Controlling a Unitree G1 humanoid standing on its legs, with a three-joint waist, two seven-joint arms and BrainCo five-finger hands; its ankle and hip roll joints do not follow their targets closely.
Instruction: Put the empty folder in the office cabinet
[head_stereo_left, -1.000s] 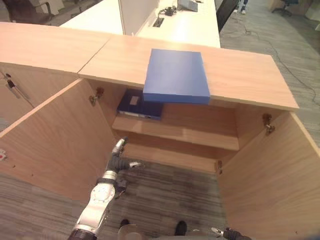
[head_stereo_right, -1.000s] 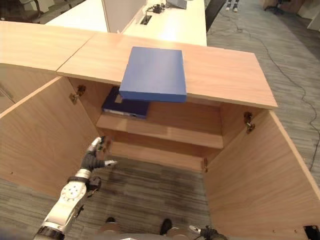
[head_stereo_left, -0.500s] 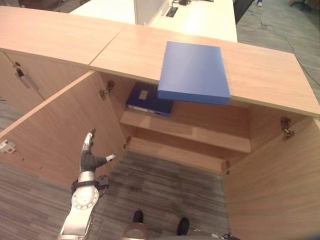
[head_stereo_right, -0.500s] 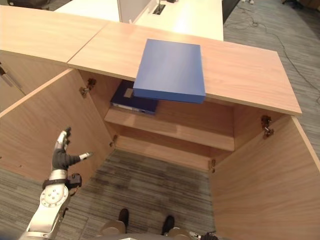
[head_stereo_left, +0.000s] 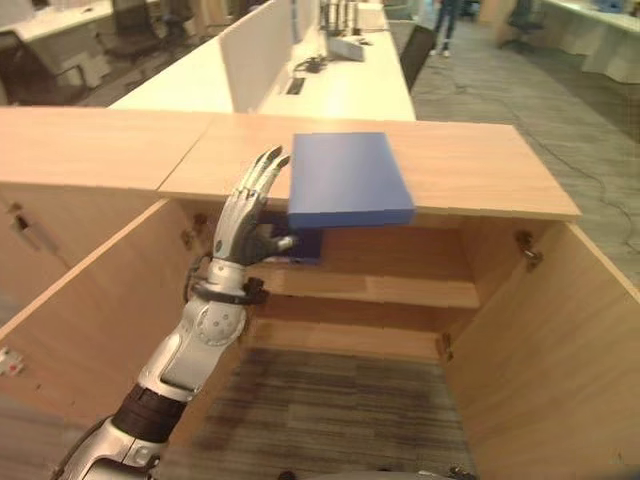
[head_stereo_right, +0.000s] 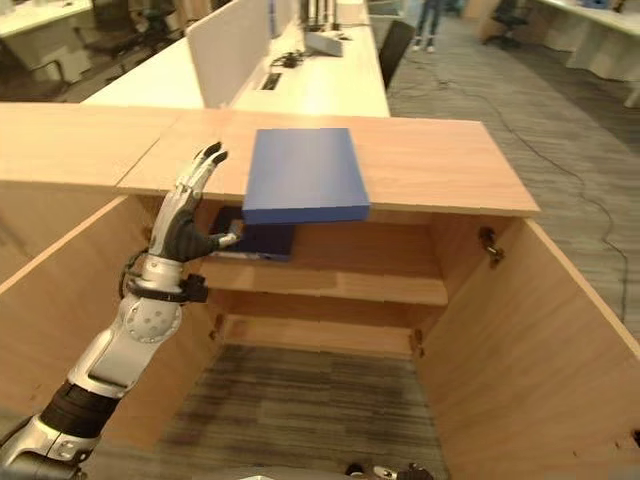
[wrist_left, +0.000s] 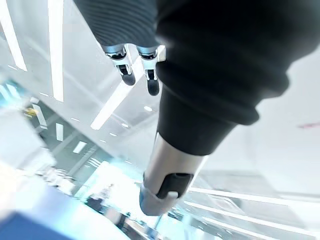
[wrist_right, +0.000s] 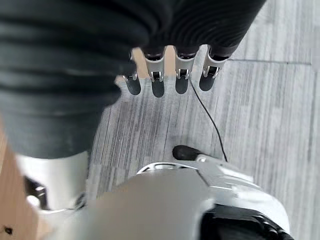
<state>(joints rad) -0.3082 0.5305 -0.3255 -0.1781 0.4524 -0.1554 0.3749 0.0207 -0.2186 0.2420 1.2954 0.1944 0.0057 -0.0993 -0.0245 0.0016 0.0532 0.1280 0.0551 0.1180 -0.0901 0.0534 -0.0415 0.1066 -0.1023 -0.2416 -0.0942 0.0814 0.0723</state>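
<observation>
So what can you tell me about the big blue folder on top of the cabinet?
The blue folder is a plain, flat rectangle with a smooth matte cover and a thick edge facing the robot. It lies closed on the wooden cabinet top, its near edge sticking out over the open cabinet. The left hand is raised beside its left edge with straight fingers, not holding it; whether they touch is unclear. Below it, a darker folder lies on the shelf.

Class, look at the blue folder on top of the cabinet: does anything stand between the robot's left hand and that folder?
Nothing visible does. The left hand, fingers straight, is raised beside the blue folder, which lies on the cabinet top and overhangs its front edge. Open air separates them. A darker folder lies on the shelf below, out of the way.
</observation>
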